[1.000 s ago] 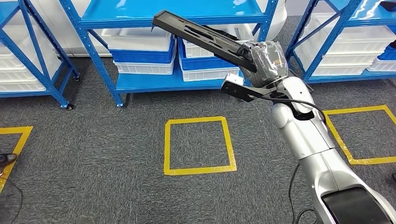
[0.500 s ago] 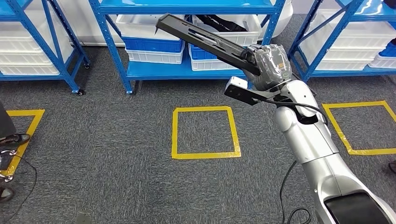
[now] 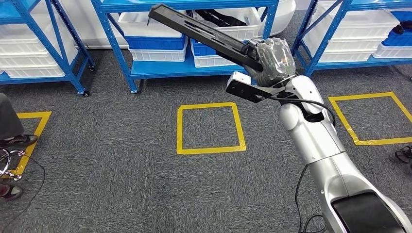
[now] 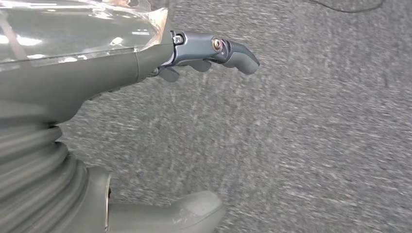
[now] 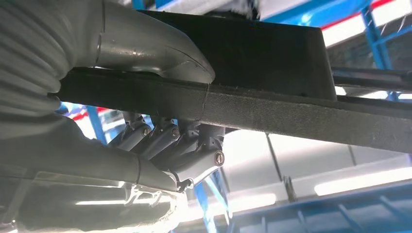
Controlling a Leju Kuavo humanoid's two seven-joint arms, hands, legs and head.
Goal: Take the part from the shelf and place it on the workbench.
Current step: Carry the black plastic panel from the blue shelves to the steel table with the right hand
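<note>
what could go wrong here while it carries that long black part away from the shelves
1. The right hand grips the long black part at one end, so most of its length sticks out unsupported; it may tilt or slip in the grasp.
2. The part's far tip sits close to the blue shelf and the white bins, so a turn might knock them.
3. A person's foot stands at the edge, possibly within the swing.

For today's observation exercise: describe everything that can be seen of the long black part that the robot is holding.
The black part is a long, flat, matt bar, plastic by its look, with slots along its top face and a thicker block near the held end. The right hand grips one end, fingers above and thumb beneath. It slants upward from the hand, with its free end in front of the blue shelf, touching nothing else.
</note>
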